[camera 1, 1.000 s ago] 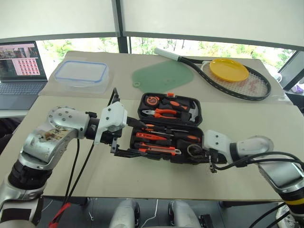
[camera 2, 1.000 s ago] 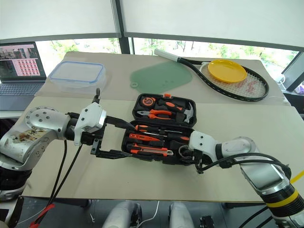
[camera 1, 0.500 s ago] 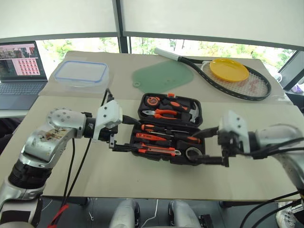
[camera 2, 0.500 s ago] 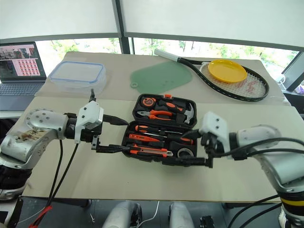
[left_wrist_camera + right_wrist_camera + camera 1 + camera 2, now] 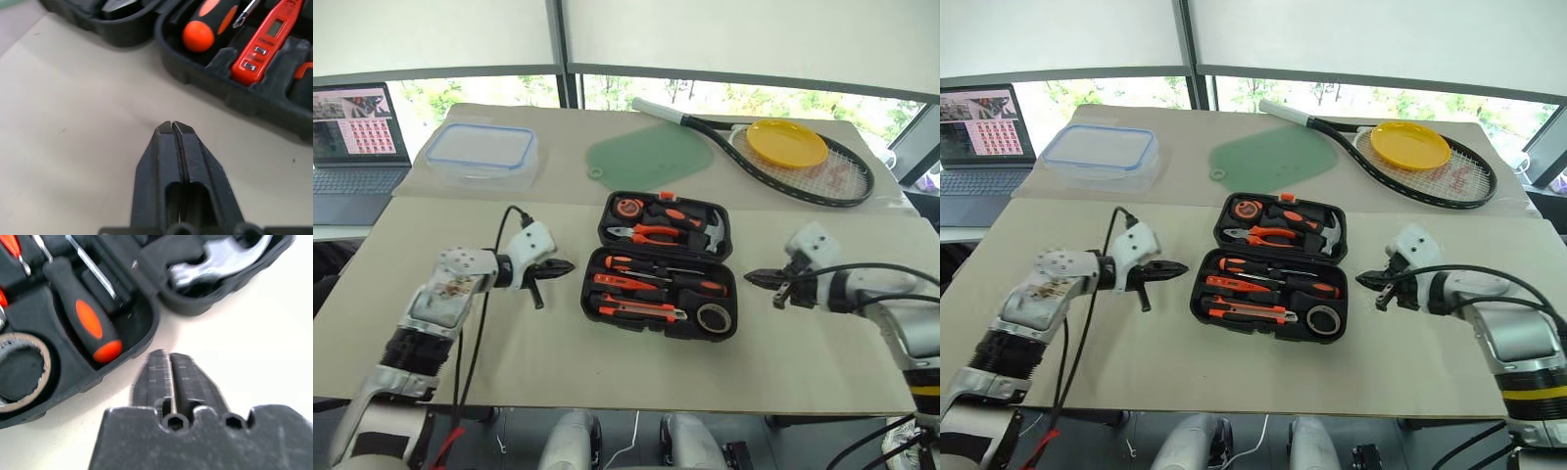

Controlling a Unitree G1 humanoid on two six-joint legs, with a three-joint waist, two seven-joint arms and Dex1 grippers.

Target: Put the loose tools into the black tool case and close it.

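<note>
Black tool case [image 5: 661, 264] lies open mid-surface [image 5: 509, 333], loose tools seated in recesses. Left claw [image 5: 566, 265] and right claw [image 5: 751, 278] both pressed together, empty, flanking case. Next: lift rear half evenly, press latch [image 5: 666, 195] firm

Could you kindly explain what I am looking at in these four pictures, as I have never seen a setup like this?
This is a humanoid robot with two arms, each ending in a two-fingered black claw. The two wide pictures come from cameras in its head, looking down over a beige table. The two close-ups come from cameras on its wrists.

In the middle lies an open black moulded plastic tool case with orange-handled tools seated in its recesses, including a light grey tape roll. Farther back are a clear blue-rimmed food container, a green mat, a tennis racket and a yellow plate; a laptop stands at the left.

The left claw and right claw are shut, holding nothing, one at each side of the case.
</note>
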